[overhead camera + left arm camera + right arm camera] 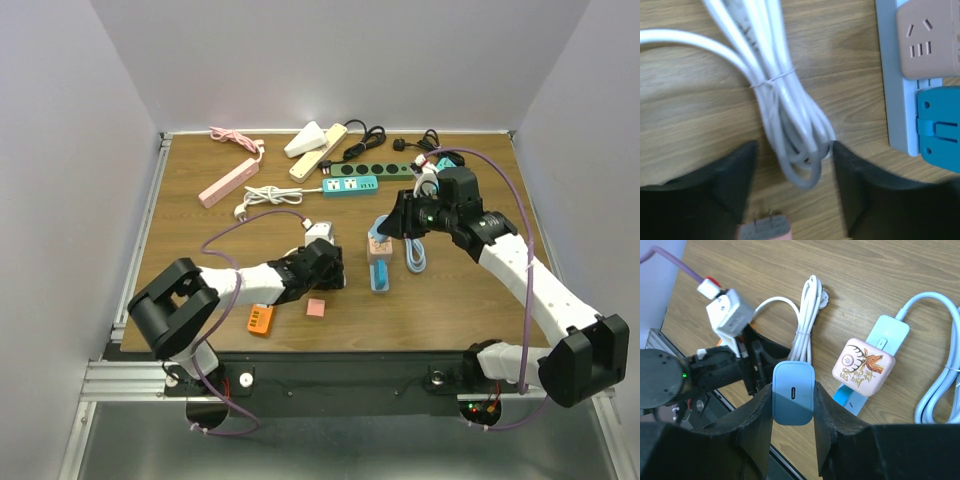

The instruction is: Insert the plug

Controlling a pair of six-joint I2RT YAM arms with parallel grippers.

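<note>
Right gripper (pixel 792 390) is closed on the small slate-blue rounded plastic charger plug (pixel 793 400), one black finger pressed on each flat side. The plug sits at lower centre of the right wrist view, raised off the brown wooden table (pixel 890 270), with its oval port face towards the camera. The prongs are hidden on the far side, so their alignment cannot be checked here.

Left gripper (pixel 794 150) is open. It hangs low over the table with one finger on each side of the tied white cable bundle (pixel 785 115), gripping nothing.

The pale blue power strip (pixel 887 330) lies right of centre in the right wrist view. A pink cube adapter with a deer picture (pixel 864 366) occupies its middle, and a bright blue block (pixel 847 399) sits at its lower end. A free socket is on the side of the pink adapter, and the left wrist view shows it clearly.

Handling, as judged:
- The plug is light and rigid, a hard shell that will not deform under grip.
- Its surface looks smooth and may slip or twist under insertion force.
- The current side grip suits it: it leaves the prong face free and allows a straight push along the plug axis.
- The strip is light and may slide, and the open left gripper is not placed to brace it.
</note>
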